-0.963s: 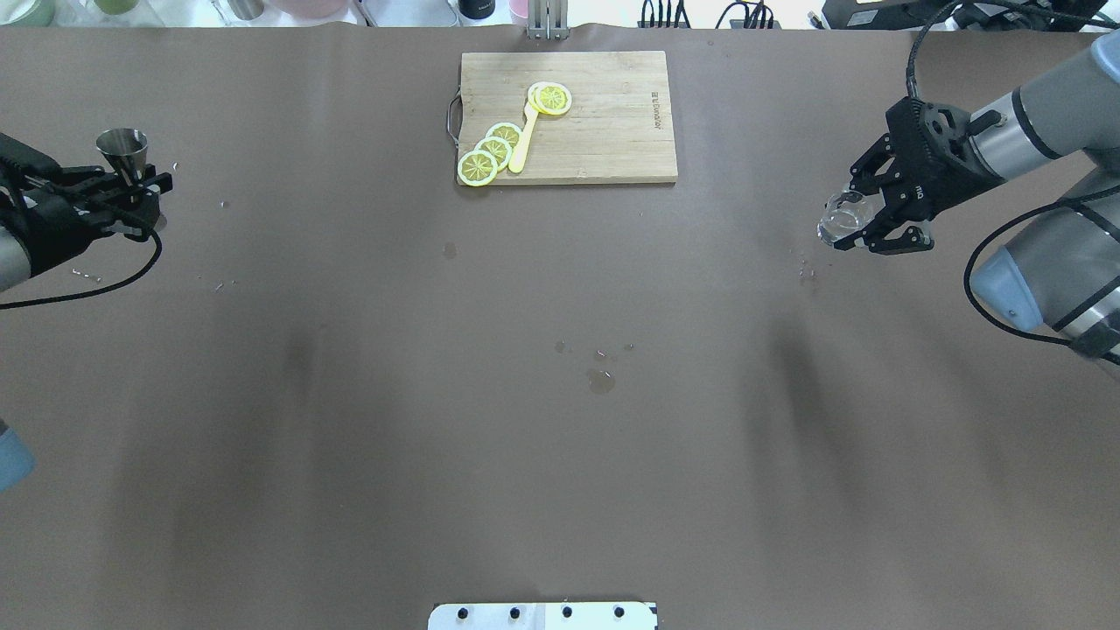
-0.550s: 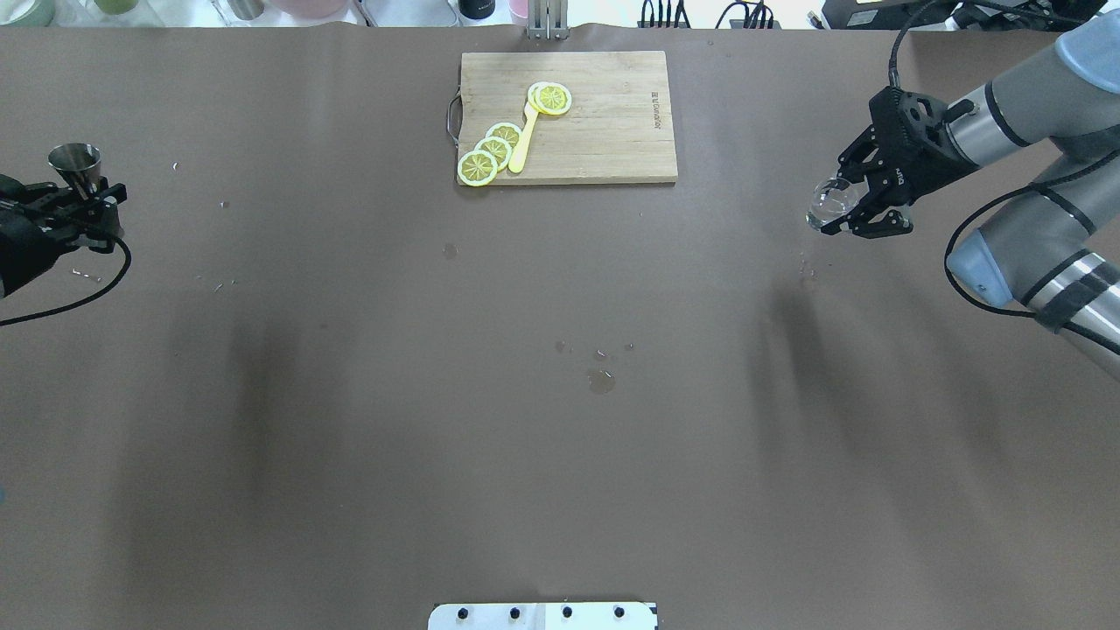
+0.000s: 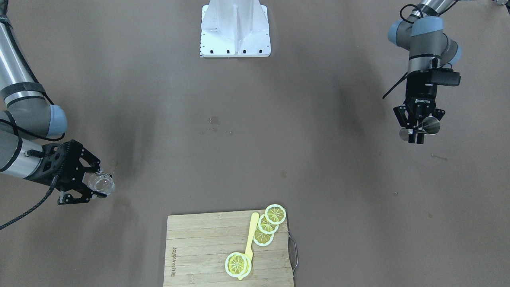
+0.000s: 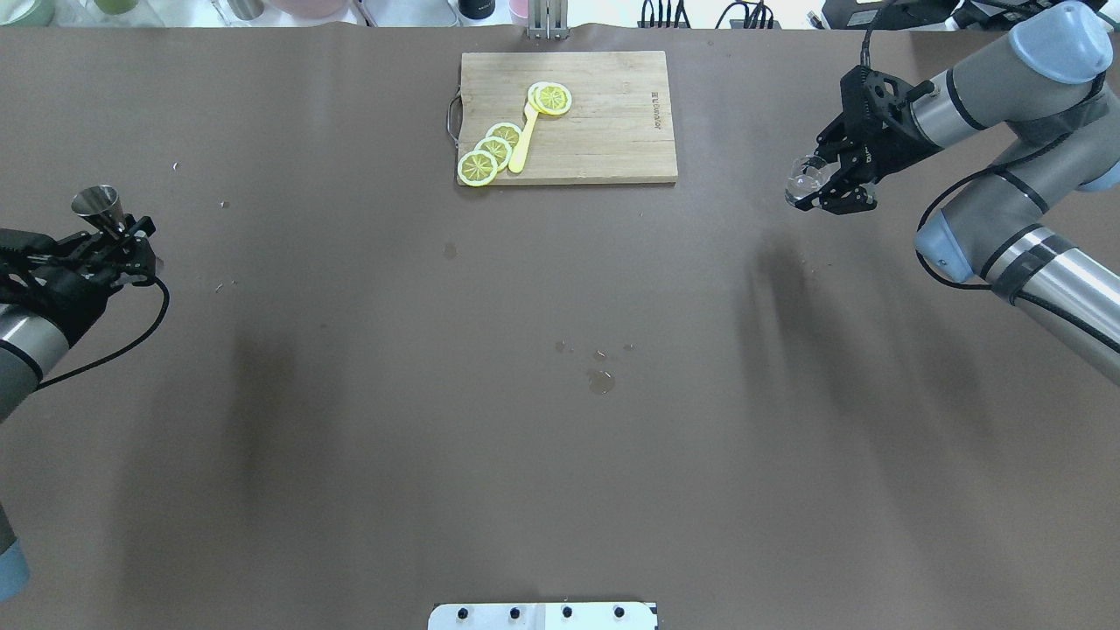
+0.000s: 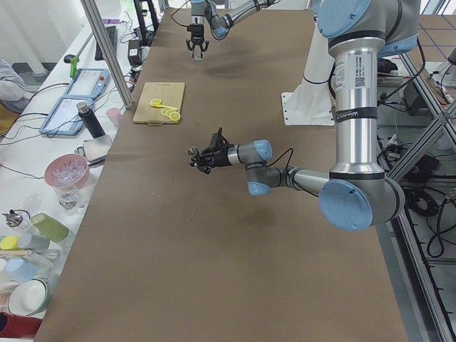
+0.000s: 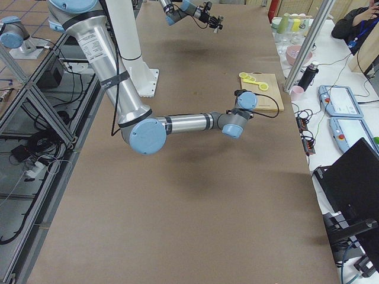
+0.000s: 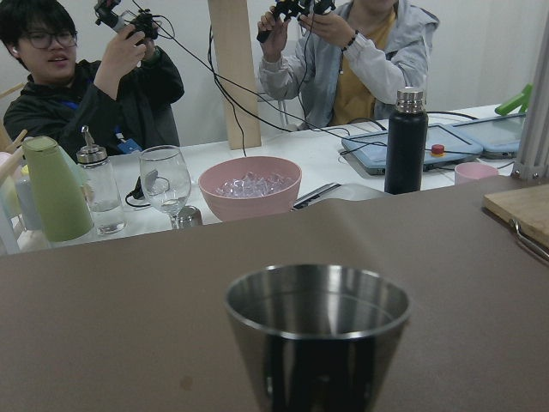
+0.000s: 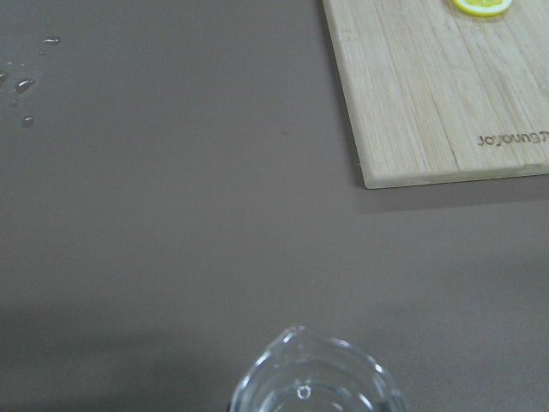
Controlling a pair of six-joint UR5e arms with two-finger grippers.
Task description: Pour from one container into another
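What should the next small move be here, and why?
Probably swing the right arm inward, carrying the short clear glass tumbler toward the middle of the table. The right jaws are shut on it at one end, while the left jaws hold the small grey steel hourglass jigger mouth up at the other end, so the two look too far apart for pouring.

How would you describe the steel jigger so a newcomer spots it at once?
At the left end of the brown table, far from the cutting board, the left gripper holds the steel jigger. It is grey metal and hourglass-shaped, unlike the clear glass tumbler in the right gripper.
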